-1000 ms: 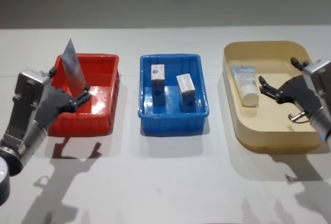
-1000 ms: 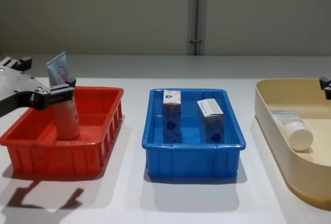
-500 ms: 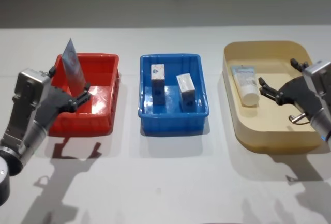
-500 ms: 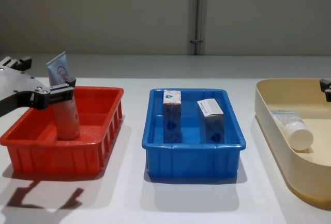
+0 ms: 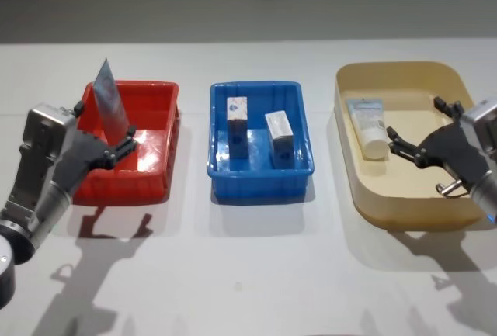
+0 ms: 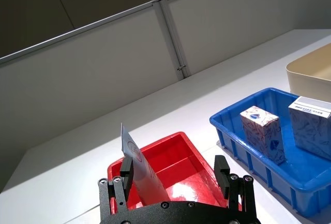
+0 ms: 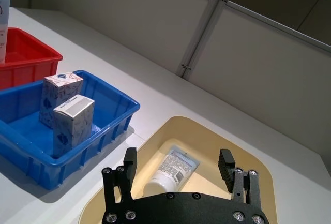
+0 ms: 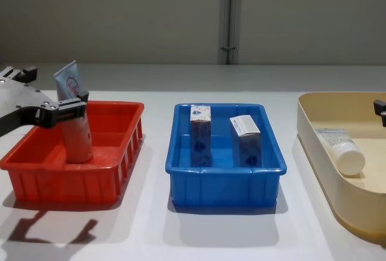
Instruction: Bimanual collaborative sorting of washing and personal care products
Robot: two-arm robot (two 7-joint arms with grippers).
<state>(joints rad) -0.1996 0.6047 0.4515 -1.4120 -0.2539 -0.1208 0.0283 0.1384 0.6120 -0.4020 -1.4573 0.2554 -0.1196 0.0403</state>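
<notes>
Over red tub (image 5: 159, 88): my left gripper (image 6: 175, 171) spread around upright squeeze tube (image 8: 75, 131).
My right gripper (image 7: 178, 163), spread, hovers over beige tub (image 5: 388, 66).

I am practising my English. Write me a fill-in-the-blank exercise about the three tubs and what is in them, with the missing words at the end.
1. The blue tub holds ___ upright cartons.
2. The standing squeeze tube, between the open fingers of the left gripper, is in the ___ tub.
3. The lying squeeze tube, near the open right gripper, is in the ___ tub.
Missing words: two; red; beige.
</notes>
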